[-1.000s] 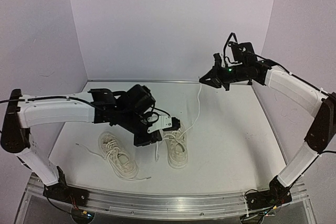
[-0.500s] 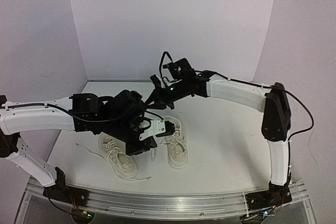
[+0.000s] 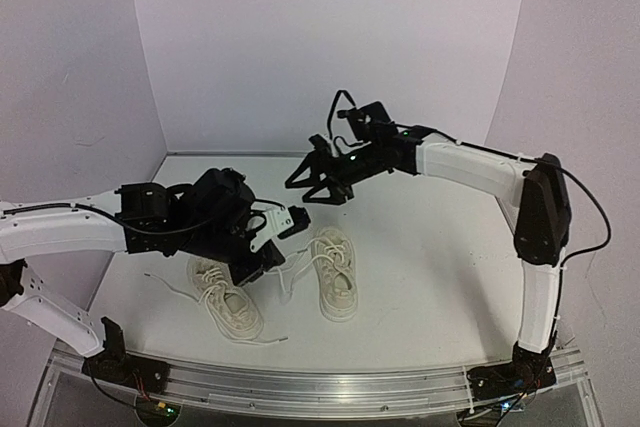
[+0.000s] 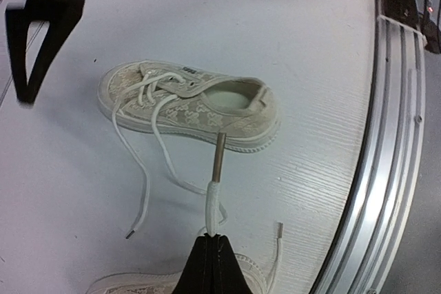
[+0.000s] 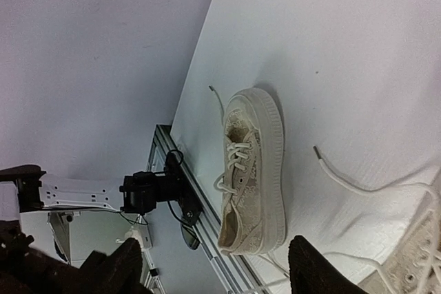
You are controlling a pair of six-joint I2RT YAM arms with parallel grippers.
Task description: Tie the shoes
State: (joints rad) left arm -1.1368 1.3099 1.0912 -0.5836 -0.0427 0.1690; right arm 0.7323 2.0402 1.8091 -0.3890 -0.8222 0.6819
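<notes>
Two cream-white shoes lie side by side near the table's front: the left shoe (image 3: 226, 297) (image 5: 256, 170) and the right shoe (image 3: 336, 273) (image 4: 194, 105). Thin white laces trail loose around them. My left gripper (image 3: 258, 265) (image 4: 213, 237) hangs low between the shoes, shut on a white lace (image 4: 213, 203) just behind its brown tip (image 4: 219, 153). That lace seems to run back to the right shoe. My right gripper (image 3: 318, 192) (image 5: 217, 270) hovers above and behind the right shoe, open, with nothing between its dark fingers (image 5: 118, 266).
A metal rail (image 3: 320, 385) (image 4: 386, 170) runs along the table's near edge, close to the shoes' heels. Loose lace ends (image 4: 278, 228) (image 5: 344, 180) lie on the white tabletop (image 3: 440, 247). Pale walls enclose the back and both sides.
My right arm swung from the back right to the middle above the shoes, let go of the lace it was pulling, and opened. My left arm drew back leftward, still pinching its lace.
</notes>
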